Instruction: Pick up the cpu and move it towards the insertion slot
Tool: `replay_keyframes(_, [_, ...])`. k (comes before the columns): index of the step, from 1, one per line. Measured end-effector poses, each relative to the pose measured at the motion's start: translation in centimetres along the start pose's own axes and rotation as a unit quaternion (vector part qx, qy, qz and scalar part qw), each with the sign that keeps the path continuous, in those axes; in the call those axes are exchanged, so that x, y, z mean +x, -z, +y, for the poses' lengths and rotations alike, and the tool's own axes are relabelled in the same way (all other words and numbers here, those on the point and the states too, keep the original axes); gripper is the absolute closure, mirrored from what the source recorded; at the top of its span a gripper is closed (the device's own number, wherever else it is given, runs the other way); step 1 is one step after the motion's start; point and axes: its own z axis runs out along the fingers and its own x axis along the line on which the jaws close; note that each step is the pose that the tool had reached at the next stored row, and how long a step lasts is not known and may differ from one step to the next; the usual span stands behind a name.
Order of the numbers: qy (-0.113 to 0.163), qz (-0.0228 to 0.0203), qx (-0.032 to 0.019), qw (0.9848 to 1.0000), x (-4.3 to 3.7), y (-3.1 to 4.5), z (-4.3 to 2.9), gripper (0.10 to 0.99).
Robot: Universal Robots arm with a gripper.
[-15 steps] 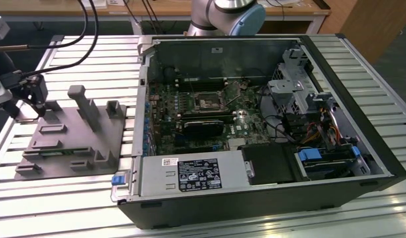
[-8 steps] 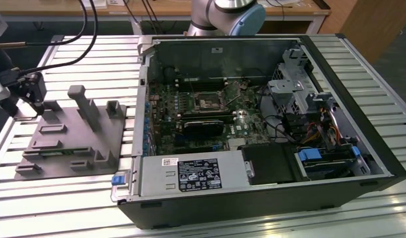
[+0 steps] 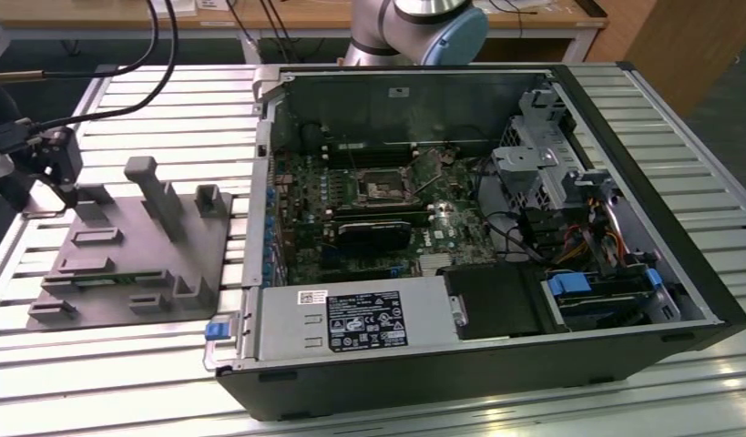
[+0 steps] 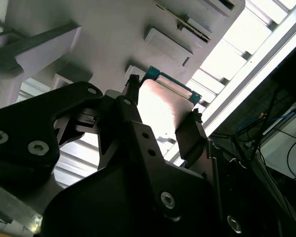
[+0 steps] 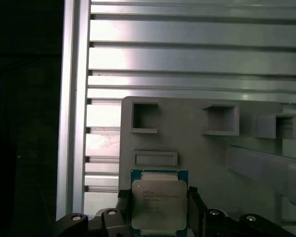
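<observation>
The gripper (image 5: 159, 196) has its two dark fingers (image 5: 124, 198) pressed against opposite edges of the cpu (image 5: 159, 207), so it is clamped on the chip. In the second wrist view the gripper (image 4: 164, 102) shows the same hold, one finger (image 4: 191, 134) against each side of the cpu (image 4: 163, 111), whose metal top glares brightly and whose teal board edge shows against the grey surface beyond it. The chip has come clear of that surface.

That surface is the fixture plate (image 5: 212, 158), a grey plastic slab with shallow rectangular pockets (image 5: 144, 116) and raised blocks. The cpu is above the plate's corner nearest the edge of the tabletop (image 5: 187, 59), which is built of ribbed aluminium slats.

In the exterior view the gripper (image 3: 69, 196) stands over the far corner of the fixture plate (image 3: 117, 264), close to the tabletop (image 3: 166, 91) edge on the exterior view's left. Just beside the plate, toward the middle of the tabletop, lies an open computer case (image 3: 664, 228) with its motherboard (image 3: 311, 246) facing up. The insertion slot (image 3: 383, 189) is on that board, toward the case's far wall, with a black card (image 3: 373, 238) nearer the camera. The slot is well apart from the gripper.
</observation>
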Motion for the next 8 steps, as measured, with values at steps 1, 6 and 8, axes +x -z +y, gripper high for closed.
replay_keyframes(1, [0.0, 0.0, 0.0, 1.0, 0.0, 0.09, 0.0, 0.541])
replay_keyframes(6, [0.0, 0.0, 0.0, 1.0, 0.0, 0.48, 0.02, 0.541])
replay_keyframes(8, [0.0, 0.0, 0.0, 1.0, 0.0, 0.63, 0.03, 0.541])
